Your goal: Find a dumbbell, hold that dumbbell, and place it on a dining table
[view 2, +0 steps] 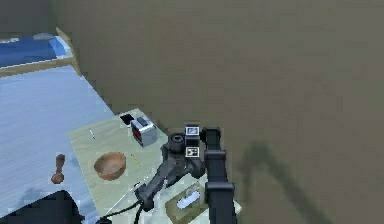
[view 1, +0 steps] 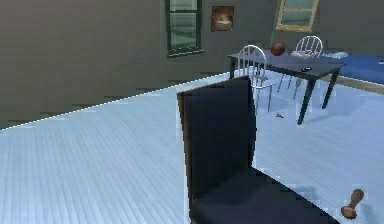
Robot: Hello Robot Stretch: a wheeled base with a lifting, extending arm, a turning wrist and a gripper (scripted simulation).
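My claw (view 2: 146, 199) ends dark against a pale tabletop (view 2: 85, 150); I cannot tell its grip or any load. Left of it, past a round wooden bowl (view 2: 110, 165), stands a small brown knobbed blob (view 2: 58, 168), perhaps the dumbbell.

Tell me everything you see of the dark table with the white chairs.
The dark table stands upright at the forward view's upper right. Its top is flat, rectangular and near-black, and slim dark legs reach down to the pale plank floor. A round reddish-brown thing rests on the top. One white wire-backed chair stands at its near side, and another stands behind it.
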